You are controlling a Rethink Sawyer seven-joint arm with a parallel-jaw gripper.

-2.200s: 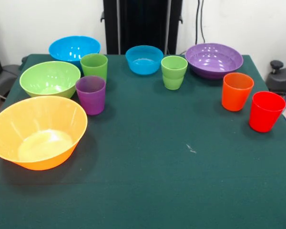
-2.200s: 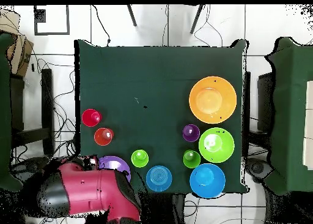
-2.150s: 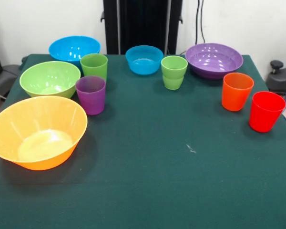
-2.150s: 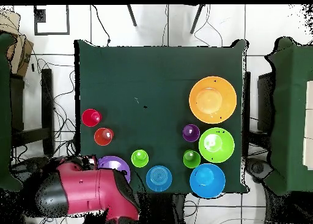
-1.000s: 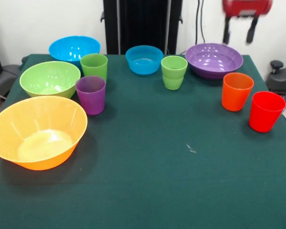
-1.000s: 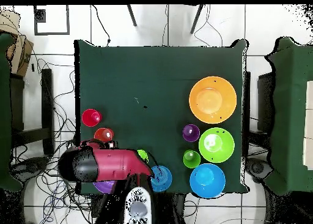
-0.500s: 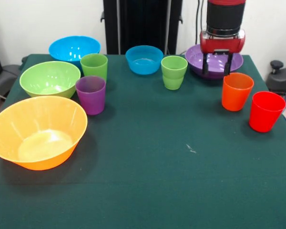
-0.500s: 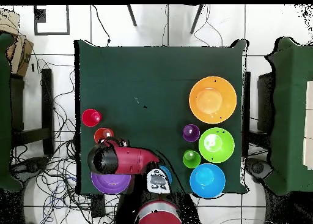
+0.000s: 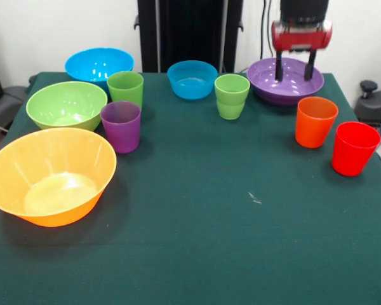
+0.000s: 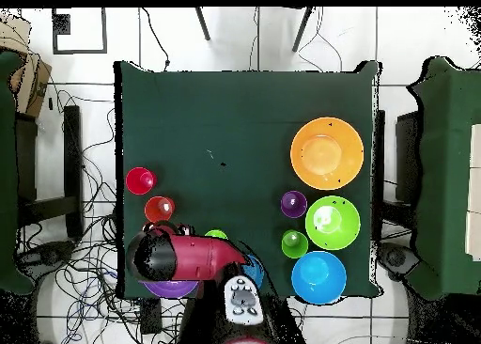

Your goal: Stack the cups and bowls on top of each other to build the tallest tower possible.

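All the pieces stand apart on the green table; no tower shows. My gripper hangs open and empty just above the wide purple bowl at the far right. In front of that bowl stand the orange cup and the red cup. The smaller blue bowl and a green cup are at the far middle. At the left are the large blue bowl, a second green cup, the green bowl, the purple cup and the big orange bowl.
In the overhead view my red arm lies over the purple bowl and hides most of the smaller blue bowl. The table's edge runs close beside the red cup. A grey chair stands off the right side.
My arm swung in from outside the view to the purple bowl. In the last half second the gripper rose and moved a little farther back over that bowl. No piece has moved.
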